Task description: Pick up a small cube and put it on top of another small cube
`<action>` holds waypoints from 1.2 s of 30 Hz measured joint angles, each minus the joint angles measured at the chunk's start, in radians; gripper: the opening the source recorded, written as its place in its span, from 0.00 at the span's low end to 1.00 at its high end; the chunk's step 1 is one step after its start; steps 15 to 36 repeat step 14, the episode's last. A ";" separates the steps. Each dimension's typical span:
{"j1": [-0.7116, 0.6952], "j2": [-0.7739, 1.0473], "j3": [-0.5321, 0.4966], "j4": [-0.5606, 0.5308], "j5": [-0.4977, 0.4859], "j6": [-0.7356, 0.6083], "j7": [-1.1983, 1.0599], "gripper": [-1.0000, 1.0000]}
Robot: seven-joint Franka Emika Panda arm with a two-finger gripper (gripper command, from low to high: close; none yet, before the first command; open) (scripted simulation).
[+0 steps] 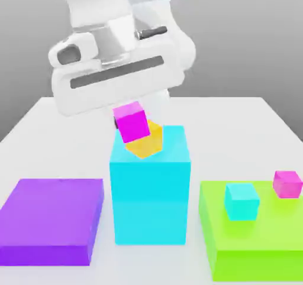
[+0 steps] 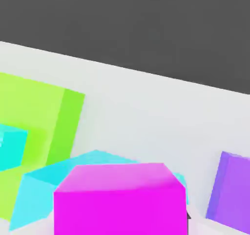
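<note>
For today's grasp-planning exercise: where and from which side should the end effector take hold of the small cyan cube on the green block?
Grip the small cyan cube from above, across two opposite vertical faces. It sits flat on the green block with its top open, and apart from the magenta cube nearby.

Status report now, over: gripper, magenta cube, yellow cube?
Gripper above tall cyan block, magenta cube right under it. Cube tilted, against yellow cube on the block top. Nothing in the way.
</note>
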 joint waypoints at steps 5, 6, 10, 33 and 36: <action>-0.053 -0.176 0.101 -0.064 -0.112 -0.079 0.119 0.00; -0.045 -0.190 0.116 -0.093 -0.106 -0.087 0.129 0.00; -0.042 -0.160 0.126 -0.211 -0.103 0.039 0.136 0.00; -0.043 -0.151 0.127 -0.233 -0.103 0.069 0.136 1.00; -0.043 -0.151 0.127 -0.233 -0.103 0.069 0.136 1.00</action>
